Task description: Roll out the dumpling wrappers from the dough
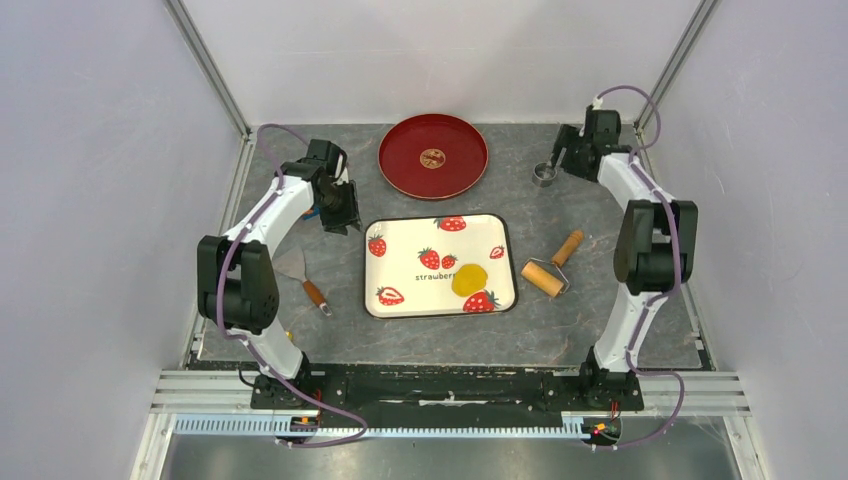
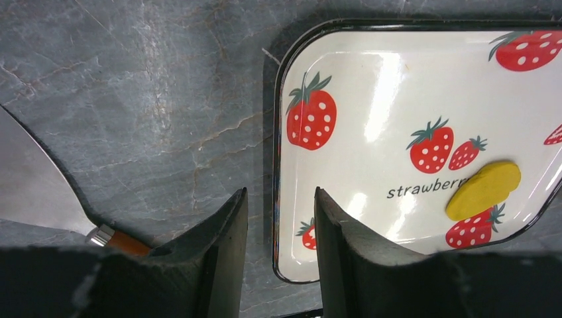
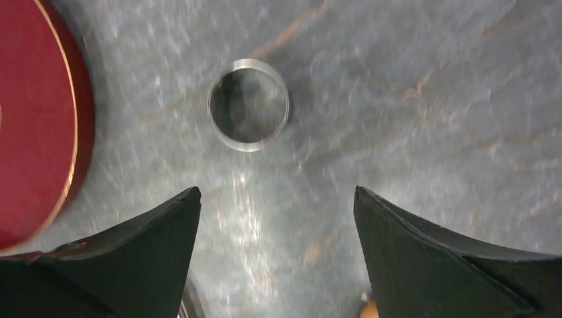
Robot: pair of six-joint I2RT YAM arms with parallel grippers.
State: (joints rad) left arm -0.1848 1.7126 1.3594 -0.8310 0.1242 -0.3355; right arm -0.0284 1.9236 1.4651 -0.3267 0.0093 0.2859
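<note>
**Yellow dough on a strawberry tray, two grippers elsewhere**

Yellow dough point(image 1: 469, 280), a flat, roughly oval piece, lies in the lower right part of a white rectangular tray printed with red strawberries point(image 1: 400, 250), at the centre of the overhead view. The tray sits on a grey marbled table point(image 1: 600, 330).

The left gripper point(image 1: 340, 218) hangs over the table just left of the tray's upper left corner. Its wrist view shows black fingers point(image 2: 228, 232) with a narrow gap between them, gripping nothing.

The right gripper point(image 1: 553, 160) is at the upper right, right beside a small metal ring cutter point(image 1: 544, 175). In its wrist view (somewhat blurred) the jaws are spread wide, with the ring on the table beyond them.

A round red plate point(image 1: 405, 150) rests at the top centre. A wooden-handled rolling pin point(image 1: 551, 268) lies just right of the tray. A metal scraper with a wooden handle point(image 1: 300, 275) lies left of it.
</note>
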